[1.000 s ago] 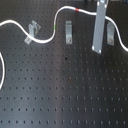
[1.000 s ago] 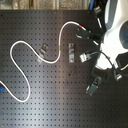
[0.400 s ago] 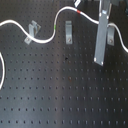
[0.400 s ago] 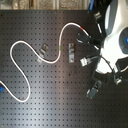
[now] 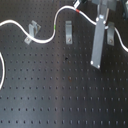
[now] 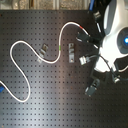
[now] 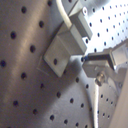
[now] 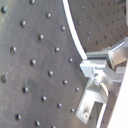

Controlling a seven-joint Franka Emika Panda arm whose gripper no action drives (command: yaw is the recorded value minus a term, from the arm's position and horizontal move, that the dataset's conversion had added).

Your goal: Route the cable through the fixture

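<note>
The white cable (image 5: 42, 39) waves across the black perforated board. It runs past the left fixture (image 5: 32, 31), carries a green band (image 5: 54, 25) and rises to a red band (image 5: 77, 9). From there it runs to my gripper (image 5: 98, 62), which stands just left of the right fixture, and comes out again on the far side (image 5: 117, 40). In both wrist views the cable (image 8: 74, 35) leads into the closed fingers (image 8: 95, 67), beside a grey bracket (image 7: 60, 50). The second exterior view shows the same cable (image 6: 20, 47), with the white arm (image 6: 117, 37) hiding the grip.
The cable's far end loops down the second exterior view's left side to a blue piece (image 6: 3, 91) at the board edge. All three fixtures (image 6: 44, 50) (image 6: 71, 53) stand in one row. The board's lower half holds only screw holes and the cable's loop at the left.
The gripper's long grey body has sunk lower in the first exterior view and shifted slightly sideways. The cable's waves and bands have barely moved.
</note>
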